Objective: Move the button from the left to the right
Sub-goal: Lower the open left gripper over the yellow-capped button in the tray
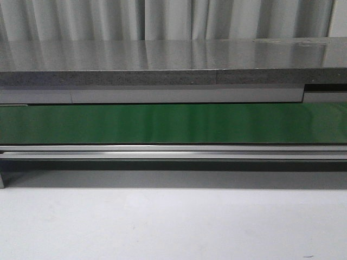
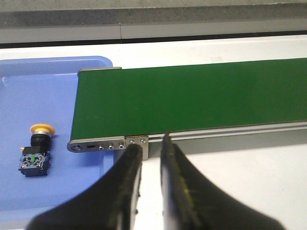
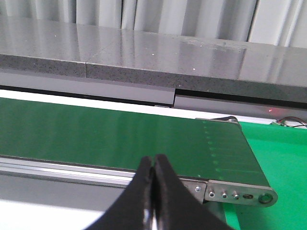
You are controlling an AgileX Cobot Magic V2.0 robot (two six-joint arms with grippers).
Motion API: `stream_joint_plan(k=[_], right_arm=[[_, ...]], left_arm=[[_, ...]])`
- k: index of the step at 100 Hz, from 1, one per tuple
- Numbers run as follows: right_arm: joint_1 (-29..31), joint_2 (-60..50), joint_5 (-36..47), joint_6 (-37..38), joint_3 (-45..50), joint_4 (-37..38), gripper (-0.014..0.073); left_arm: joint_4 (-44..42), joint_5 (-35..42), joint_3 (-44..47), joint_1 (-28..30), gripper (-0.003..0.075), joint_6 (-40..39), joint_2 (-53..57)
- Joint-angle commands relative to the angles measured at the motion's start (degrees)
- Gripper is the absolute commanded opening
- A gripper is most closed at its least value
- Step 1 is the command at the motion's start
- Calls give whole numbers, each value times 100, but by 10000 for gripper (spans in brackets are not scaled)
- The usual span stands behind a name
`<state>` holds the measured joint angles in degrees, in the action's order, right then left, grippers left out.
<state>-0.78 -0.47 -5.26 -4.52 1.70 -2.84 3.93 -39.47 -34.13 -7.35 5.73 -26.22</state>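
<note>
The left gripper (image 2: 152, 143) has its jaws slightly parted and empty, above the conveyor belt's (image 2: 192, 98) end. The right gripper (image 3: 152, 165) has its jaws closed on nothing. The button (image 2: 36, 152) lies on its side in the blue tray (image 2: 57, 187), beside the belt's end.

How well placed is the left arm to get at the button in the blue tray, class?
Probably yes. The button lies alone in the blue tray, nothing over it. The left gripper, slightly open and empty, hovers off to one side, by the green belt end.
</note>
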Motion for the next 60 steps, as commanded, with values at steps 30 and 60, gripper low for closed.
stream_joint_plan(k=[30, 60], right_arm=[[4, -95, 466, 12, 0, 60, -68], [4, -95, 466, 12, 0, 60, -68]], left_arm=[[-35, 337, -196, -17, 683, -62, -67], [-523, 178, -348, -17, 662, -678, -221]])
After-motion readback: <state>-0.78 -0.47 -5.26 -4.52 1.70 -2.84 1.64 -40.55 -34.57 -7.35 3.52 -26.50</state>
